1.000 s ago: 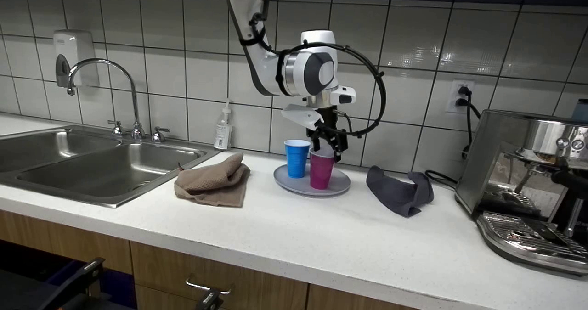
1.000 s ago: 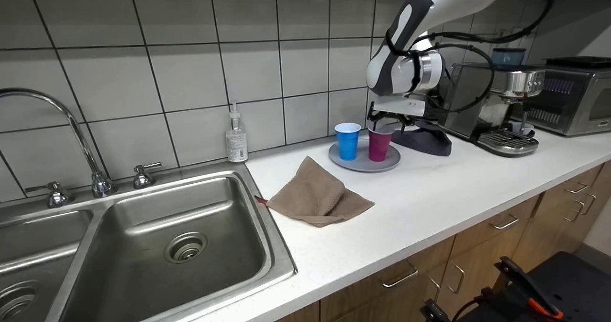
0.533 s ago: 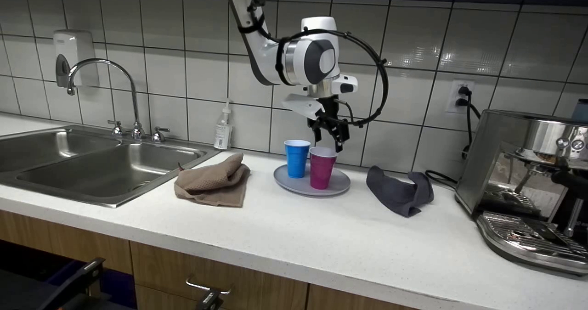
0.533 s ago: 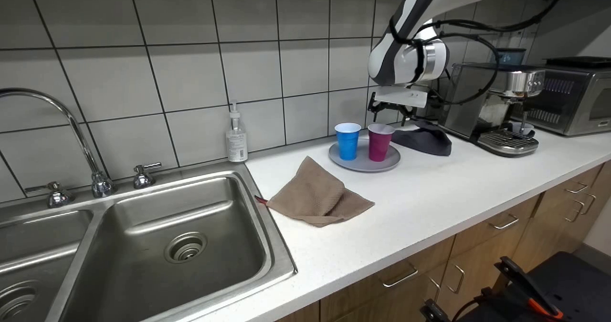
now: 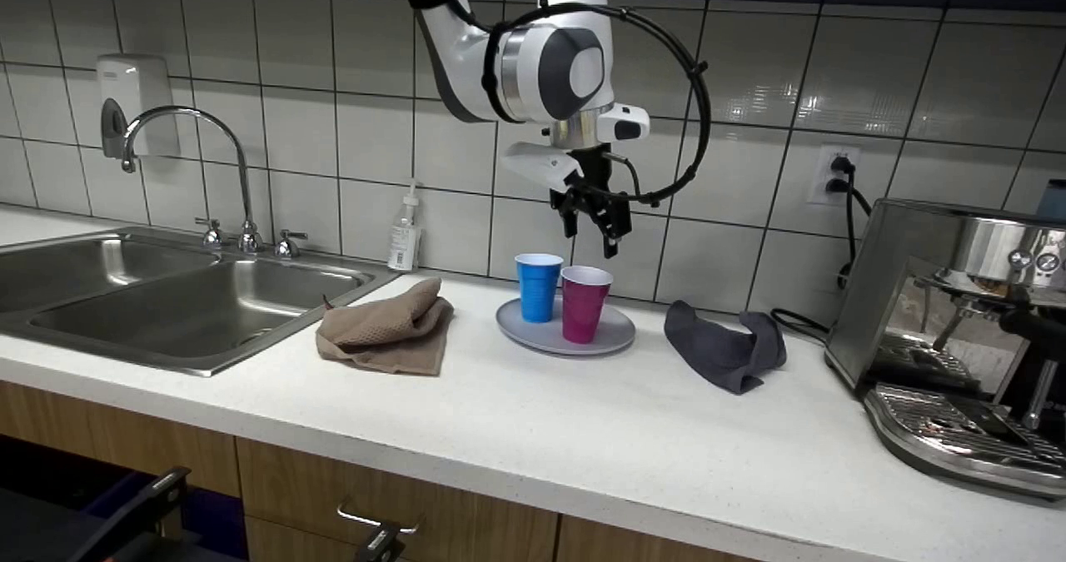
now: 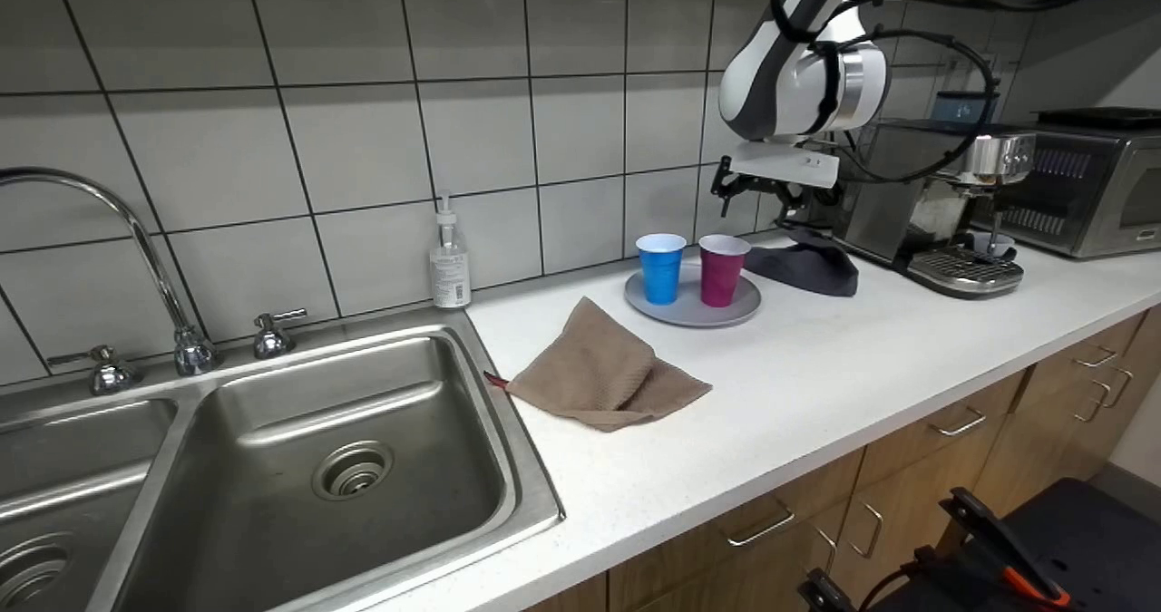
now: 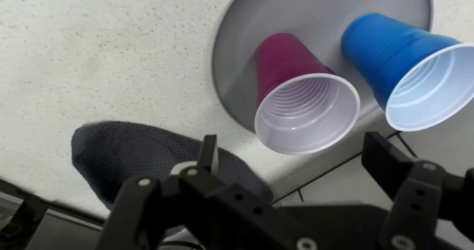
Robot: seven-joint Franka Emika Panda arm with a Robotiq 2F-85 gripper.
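Observation:
My gripper (image 5: 590,243) is open and empty, a little above the magenta cup (image 5: 585,305) and apart from it. The magenta cup and a blue cup (image 5: 538,289) stand upright side by side on a grey plate (image 5: 616,329). In the wrist view the open fingers (image 7: 290,140) are spread to either side of the magenta cup's white rim (image 7: 307,115). The blue cup (image 7: 400,57) is to its right there, and the plate (image 7: 237,79) lies beneath both. In an exterior view the gripper (image 6: 754,217) hovers above and behind the magenta cup (image 6: 721,272).
A dark grey cloth (image 5: 724,350) lies right of the plate, near a coffee machine (image 5: 958,329). A brown cloth (image 5: 387,329) lies between plate and sink (image 5: 200,304). A soap bottle (image 5: 405,233) stands by the tiled wall behind. A microwave (image 6: 1079,181) stands farther along.
My gripper was around the magenta cup's rim one second ago. It has risen straight up and away from it. Both cups and the plate have stayed put.

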